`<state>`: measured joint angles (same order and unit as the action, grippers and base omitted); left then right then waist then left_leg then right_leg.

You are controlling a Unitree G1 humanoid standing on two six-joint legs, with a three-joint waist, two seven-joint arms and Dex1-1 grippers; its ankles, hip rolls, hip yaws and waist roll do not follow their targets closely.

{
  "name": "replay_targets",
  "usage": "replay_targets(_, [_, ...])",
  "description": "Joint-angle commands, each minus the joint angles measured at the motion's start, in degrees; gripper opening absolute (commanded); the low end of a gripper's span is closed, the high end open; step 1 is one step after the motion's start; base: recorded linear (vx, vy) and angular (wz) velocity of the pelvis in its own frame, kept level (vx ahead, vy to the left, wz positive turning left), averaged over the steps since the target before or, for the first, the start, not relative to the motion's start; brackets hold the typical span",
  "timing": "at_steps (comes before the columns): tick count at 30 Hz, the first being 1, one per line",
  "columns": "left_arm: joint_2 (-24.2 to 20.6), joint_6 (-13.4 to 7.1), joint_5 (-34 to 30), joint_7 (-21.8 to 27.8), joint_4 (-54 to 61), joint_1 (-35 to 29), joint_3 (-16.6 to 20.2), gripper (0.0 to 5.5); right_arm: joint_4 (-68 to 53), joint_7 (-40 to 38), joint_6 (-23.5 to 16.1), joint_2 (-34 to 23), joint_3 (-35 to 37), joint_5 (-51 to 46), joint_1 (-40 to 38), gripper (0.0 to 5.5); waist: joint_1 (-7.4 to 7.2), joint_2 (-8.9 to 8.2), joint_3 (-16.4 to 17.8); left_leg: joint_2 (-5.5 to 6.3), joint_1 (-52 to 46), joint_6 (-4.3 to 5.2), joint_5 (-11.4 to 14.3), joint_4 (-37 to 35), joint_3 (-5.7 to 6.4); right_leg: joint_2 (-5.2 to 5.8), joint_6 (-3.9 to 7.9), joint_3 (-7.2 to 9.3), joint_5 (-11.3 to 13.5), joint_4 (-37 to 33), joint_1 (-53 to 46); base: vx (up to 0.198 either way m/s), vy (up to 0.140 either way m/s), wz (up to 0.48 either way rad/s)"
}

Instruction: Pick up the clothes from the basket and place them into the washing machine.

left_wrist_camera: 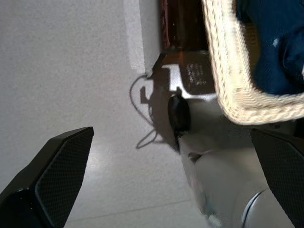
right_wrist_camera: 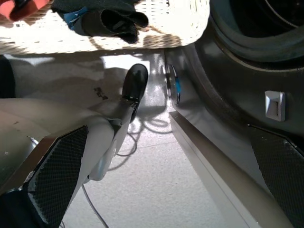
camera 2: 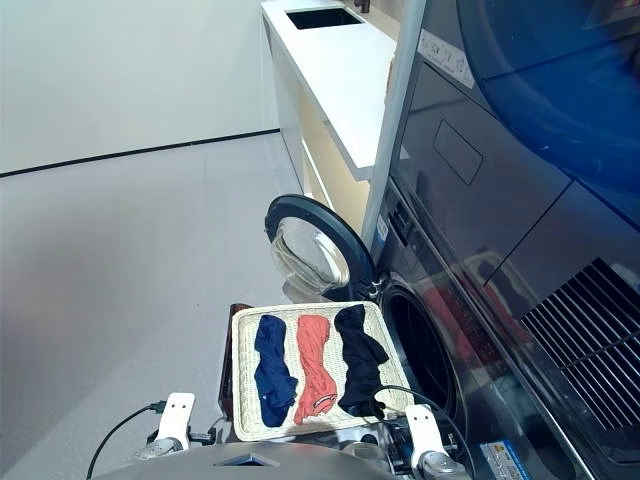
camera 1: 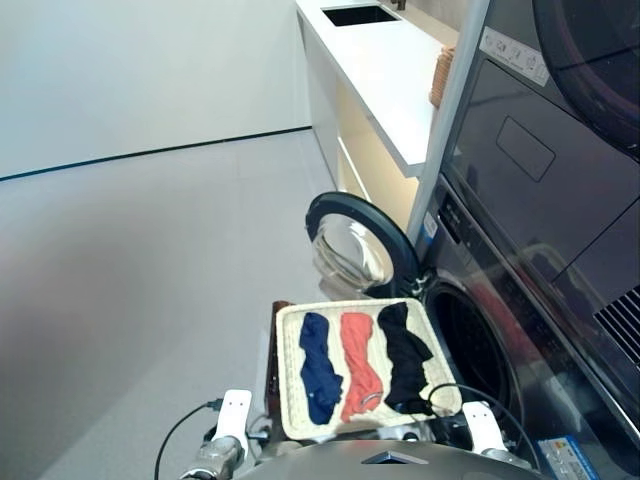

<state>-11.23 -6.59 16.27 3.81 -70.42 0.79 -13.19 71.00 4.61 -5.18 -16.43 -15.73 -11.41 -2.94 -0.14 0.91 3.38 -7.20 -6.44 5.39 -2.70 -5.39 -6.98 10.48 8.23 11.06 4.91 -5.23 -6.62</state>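
Start of task: navy (camera 1: 319, 366), coral (camera 1: 360, 364) and black (camera 1: 405, 358) garments lay side by side in the basket (camera 1: 292, 385) — beside the washing machine (camera 1: 478, 345), door open. Both hands — left hand (left_wrist_camera: 171, 185), right hand (right_wrist_camera: 166, 190) — hung spread and empty, apparently below the rim; the black garment, nearest the drum, suited the right hand first.

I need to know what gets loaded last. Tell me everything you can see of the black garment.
The black garment is a soft, crumpled strip of dark fabric lying lengthwise in the cream woven basket, nearest the washing machine's open drum. The coral red garment lies beside it. Neither gripper touches it.
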Motion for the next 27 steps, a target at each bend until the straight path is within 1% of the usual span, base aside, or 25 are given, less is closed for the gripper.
replay_targets(1, [0.2,-3.8,8.6,-3.2,9.6,-5.9,0.9,5.5,-10.8,-2.7,-2.0,-0.6,-2.2,1.6,6.3,5.5,-1.1,-1.16,5.5,-0.73,-2.6,1.3,2.1,0.5,-2.12,1.23,1.17,-1.07,-4.1,1.2,-1.8,-0.09,0.004,-0.007])
replay_targets(3, [-0.6,-4.8,12.2,-3.6,18.9,-5.1,0.4,5.5,-20.6,-3.5,-2.7,-2.4,-2.6,1.2,5.6,5.5,-1.45,-1.26,7.2,-1.11,-0.6,1.58,2.4,3.8,-2.07,1.33,0.97,-1.94,-4.1,2.1,-0.7,-0.13,-0.01,-0.052])
replay_targets(4, [-1.3,-5.1,14.0,-4.1,23.3,-4.9,0.1,5.5,-25.8,-3.9,-3.0,-3.5,-2.6,0.8,5.4,5.5,-1.62,-1.46,8.3,-1.4,1.2,1.75,2.8,6.4,-1.68,1.4,0.82,-2.35,-4.3,2.9,0.1,-0.1,-0.019,-0.062])
replay_targets(5, [-1.3,-5.1,14.1,-4.1,23.4,-4.9,0.1,5.5,-26.0,-3.9,-2.9,-3.6,-2.6,0.8,5.3,5.5,-1.65,-1.44,8.3,-1.43,1.4,1.75,3.0,6.6,-1.63,1.39,0.81,-2.33,-4.3,3.0,0.2,-0.14,-0.015,-0.013])
replay_targets(6, [-2.2,-5.1,16.9,-4.9,28.4,-5.1,-0.2,5.5,-34.2,-4.0,-3.1,-5.3,-3.2,0.4,5.8,5.5,-1.96,-1.64,9.9,-1.56,2.8,1.65,3.2,8.0,-1.0,1.18,0.61,-3.43,-4.7,5.4,2.4,-0.157,-0.004,0.01])
replay_targets(7, [-2.5,-5.3,18.9,-6.1,31.7,-5.8,-0.4,5.5,-39.5,-4.3,-3.2,-6.0,-3.5,-0.3,6.4,5.5,-2.22,-1.67,11.0,-1.74,3.9,1.44,3.1,8.1,-0.7,0.84,0.53,-4.15,-5.1,7.9,5.1,-0.156,-0.004,-0.107])
replay_targets(8, [-2.5,-5.3,18.9,-6.1,31.7,-5.7,-0.4,5.5,-39.6,-4.3,-3.1,-6.0,-3.5,-0.3,6.3,5.5,-2.18,-1.66,10.9,-1.75,4.0,1.43,3.1,8.1,-0.73,0.85,0.52,-4.21,-5.2,8.1,5.3,-0.178,0.012,-0.224])
replay_targets(9, [-2.9,-5.6,19.5,-7.4,33.4,-7.0,-1.0,5.5,-44.2,-4.7,-3.6,-6.6,-3.9,-1.1,7.4,5.5,-2.54,-1.72,12.3,-2.05,5.7,1.43,2.8,8.5,-0.71,0.55,0.48,-4.94,-5.4,10.2,8.2,-0.174,0.007,-0.168])
replay_targets(11, [-3.5,-5.8,19.2,-9.1,35.1,-8.8,-2.0,5.5,-48.4,-5.8,-4.1,-6.7,-4.1,-2.6,8.4,5.5,-2.55,-1.97,13.3,-2.39,9.0,1.43,2.7,10.0,-0.69,0.18,0.49,-5.63,-5.6,12.1,12.3,-0.204,-0.004,-0.042])
replay_targets(12, [-3.9,-6.3,19.2,-10.5,36.9,-10.2,-2.8,5.5,-53.5,-6.9,-4.8,-6.6,-4.2,-3.9,9.8,5.5,-2.74,-2.25,14.8,-2.52,10.8,1.44,2.5,11.1,-0.44,0.06,0.38,-6.16,-5.5,13.2,14.2,-0.19,-0.019,-0.042])
replay_targets(13, [-3.9,-6.3,18.8,-11.3,37.4,-11.6,-3.4,5.5,-56.3,-7.3,-5.4,-6.7,-4.9,-4.0,10.7,5.5,-2.72,-2.5,15.9,-2.63,12.6,1.5,2.6,12.3,-0.17,-0.2,0.37,-6.4,-5.6,14.4,16.1,-0.161,-0.024,-0.03])
replay_targets(15, [-3.9,-6.7,18.1,-13.3,38.0,-14.4,-4.0,5.5,-61.2,-8.6,-6.0,-7.0,-5.6,-3.9,12.7,5.5,-2.82,-2.88,16.9,-2.84,15.1,1.44,2.7,13.6,0.59,-0.72,0.12,-6.99,-6.0,16.6,19.0,-0.102,-0.031,-0.065])
replay_targets(16, [-3.7,-7.2,18.1,-14.5,38.3,-15.9,-4.4,5.5,-63.5,-9.5,-6.4,-6.8,-6.2,-3.9,14.0,5.5,-2.91,-3.1,17.8,-3.06,16.2,1.49,2.6,14.2,0.87,-0.82,0.14,-7.1,-6.4,18.0,20.4,-0.106,-0.047,-0.067])
replay_targets(17, [-3.4,-7.1,17.9,-15.7,38.4,-17.7,-4.9,5.5,-65.7,-10.5,-6.5,-6.9,-6.8,-3.1,15.5,5.5,-3.0,-3.42,18.8,-3.19,17.4,1.58,2.7,14.9,1.14,-1.02,0.05,-7.33,-6.7,19.2,21.5,-0.116,-0.06,-0.015])
replay_targets(19, [-2.8,-7.3,17.3,-17.6,37.6,-20.9,-5.9,5.5,-69.5,-12.0,-7.1,-6.6,-7.9,-2.5,17.6,5.5,-3.41,-3.86,20.2,-3.56,20.2,1.98,3.0,17.1,1.47,-1.08,-0.15,-7.2,-7.5,21.6,23.9,-0.097,-0.071,0.065])
replay_targets(20, [-2.7,-7.1,17.1,-18.2,37.6,-22.0,-6.1,5.5,-71.1,-12.7,-7.0,-6.7,-8.2,-1.8,18.8,5.5,-3.47,-4.0,20.7,-3.7,21.6,2.03,3.2,18.1,1.67,-1.24,-0.22,-7.27,-7.8,22.9,25.2,-0.092,-0.056,0.168])
replay_targets(22, [-2.3,-7.3,15.9,-20.4,37.0,-24.8,-6.8,5.5,-73.9,-14.0,-7.7,-5.6,-9.6,-1.6,21.2,5.5,-3.6,-4.25,22.3,-3.57,24.0,2.0,4.0,20.6,2.18,-1.49,-0.42,-7.75,-8.3,25.8,28.1,-0.101,-0.029,0.1])
replay_targets(23, [-1.8,-7.4,15.4,-21.1,36.5,-26.0,-7.4,5.5,-74.5,-14.7,-8.0,-5.1,-10.3,-1.1,22.5,5.5,-3.68,-4.35,23.1,-3.54,25.2,1.91,4.3,21.7,2.44,-1.43,-0.44,-7.98,-8.6,27.0,29.4,-0.096,-0.017,0.02])
replay_targets(24, [-1.8,-7.3,14.8,-21.6,36.0,-27.1,-7.7,5.5,-75.5,-15.3,-7.8,-5.1,-10.8,-0.2,23.6,5.5,-3.86,-4.42,23.9,-3.69,26.5,1.96,4.6,22.8,2.49,-1.25,-0.39,-8.2,-8.9,28.3,30.8,-0.113,-0.016,0.048])
replay_targets(26, [-1.9,-7.3,13.1,-23.4,34.9,-29.2,-7.8,5.5,-77.3,-16.4,-8.6,-4.2,-11.8,0.0,24.9,5.5,-4.33,-4.67,25.1,-3.84,28.8,1.84,5.3,24.9,2.47,-1.46,-0.45,-8.66,-9.1,30.5,33.5,-0.081,0.012,0.094])
replay_targets(27, [-1.4,-7.7,13.1,-24.9,33.6,-29.7,-7.3,5.5,-77.5,-16.9,-8.8,-3.5,-12.5,0.0,25.4,5.5,-4.43,-4.84,25.6,-3.91,29.5,1.7,6.0,26.0,2.3,-1.5,-0.42,-8.99,-9.7,31.4,34.5,0.0,0.0,0.0])
